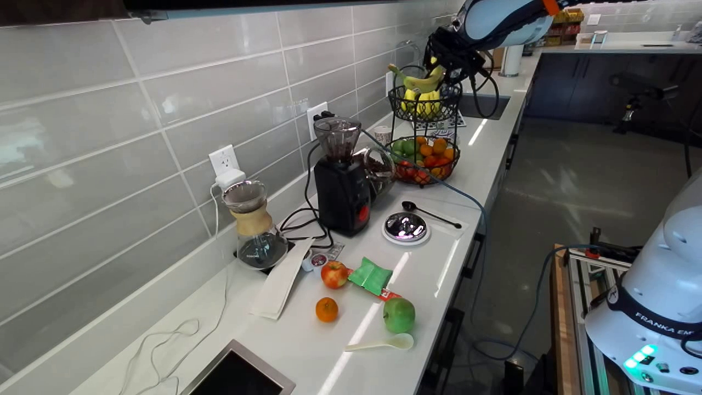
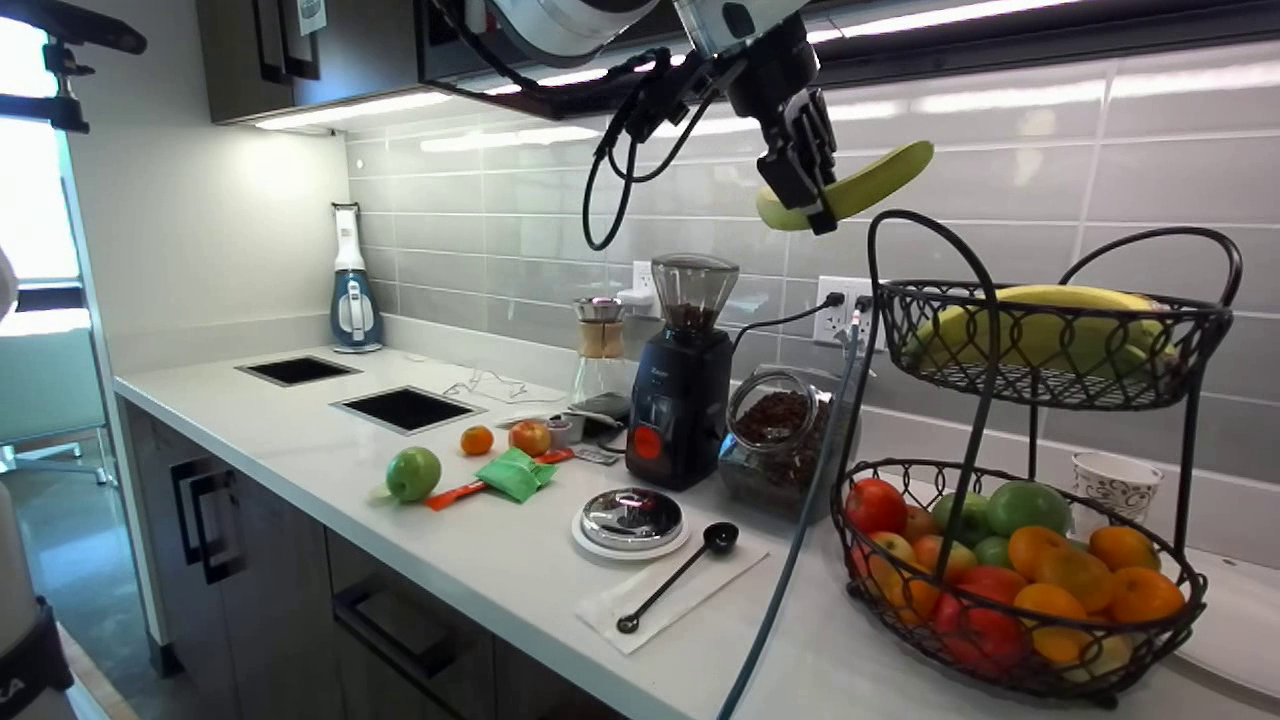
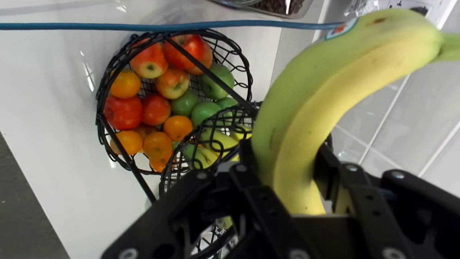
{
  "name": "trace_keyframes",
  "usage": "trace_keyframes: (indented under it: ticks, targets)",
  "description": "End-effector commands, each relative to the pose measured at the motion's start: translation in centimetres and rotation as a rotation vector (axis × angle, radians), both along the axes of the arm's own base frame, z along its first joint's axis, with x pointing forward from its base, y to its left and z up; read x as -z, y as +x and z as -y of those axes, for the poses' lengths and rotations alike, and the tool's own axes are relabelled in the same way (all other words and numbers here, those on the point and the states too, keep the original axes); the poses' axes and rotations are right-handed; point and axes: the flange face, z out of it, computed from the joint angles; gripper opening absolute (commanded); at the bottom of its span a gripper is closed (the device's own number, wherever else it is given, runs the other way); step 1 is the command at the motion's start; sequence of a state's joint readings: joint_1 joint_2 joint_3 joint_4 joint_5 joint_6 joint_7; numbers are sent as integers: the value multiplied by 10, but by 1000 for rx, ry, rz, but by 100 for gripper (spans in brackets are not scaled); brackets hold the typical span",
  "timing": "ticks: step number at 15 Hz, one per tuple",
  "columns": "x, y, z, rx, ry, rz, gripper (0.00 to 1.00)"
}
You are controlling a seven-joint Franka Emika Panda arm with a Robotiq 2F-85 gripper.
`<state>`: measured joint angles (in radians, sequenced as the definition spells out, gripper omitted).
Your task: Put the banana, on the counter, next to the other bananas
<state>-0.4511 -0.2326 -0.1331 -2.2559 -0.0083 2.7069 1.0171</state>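
gripper [image 3: 286, 158]: in the wrist view the fingers [image 3: 327, 172] are closed on the banana [image 3: 309, 100], one at each side of it. position of the banana: in the air, off the counter [image 2: 510, 555]. in an exterior view it slopes and is higher than the upper basket [image 2: 1190, 317], apart from it. the other bananas [image 2: 1075, 297] lie inside that basket, below the held one.

markings, as found. the arm's base [image 1: 620, 318] carries white capitals on a dark band, reading "franka em", further letters obscured. the banana bears a sticker [image 3: 340, 29] with a blue-green edge and red and blue print; wording illegible. the grinder [image 2: 660, 385] shows pale lettering on its front, too small to read. same finding for the pale mark on the glass of the carafe [image 1: 258, 222]. the pod [image 1: 319, 261] has a printed lid, text not legible. the red stick packet [image 1: 390, 295] has white marking, illegible. a paper tag [image 2: 312, 15] on the cabinet [image 2: 360, 55] is printed, too small to read. the paper cup [image 2: 1115, 480] has a dark scroll pattern.
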Motion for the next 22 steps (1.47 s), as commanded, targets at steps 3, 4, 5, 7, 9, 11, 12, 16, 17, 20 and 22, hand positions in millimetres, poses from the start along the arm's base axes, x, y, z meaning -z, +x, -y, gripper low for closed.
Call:
trace_keyframes:
  ticks: [3, 4, 5, 7, 9, 11, 12, 16, 17, 20, 22]
  targets:
    - [-7, -3, 23, 139, 30, 89, 18]
    - [-6, -1, 26, 154, 38, 96, 18]
    - [-5, 1, 28, 164, 44, 104, 18]
    - [-8, 4, 32, 177, 49, 118, 18]
    - [-14, 6, 37, 190, 52, 126, 18]
    - [-18, 4, 40, 202, 57, 129, 18]
    - [-19, 3, 42, 210, 61, 129, 18]
    - [-18, 2, 40, 193, 88, 101, 18]
    - [-18, 2, 37, 186, 92, 90, 18]
    - [-22, -1, 29, 165, 113, 50, 18]
    - [-29, -2, 33, 172, 113, 45, 18]
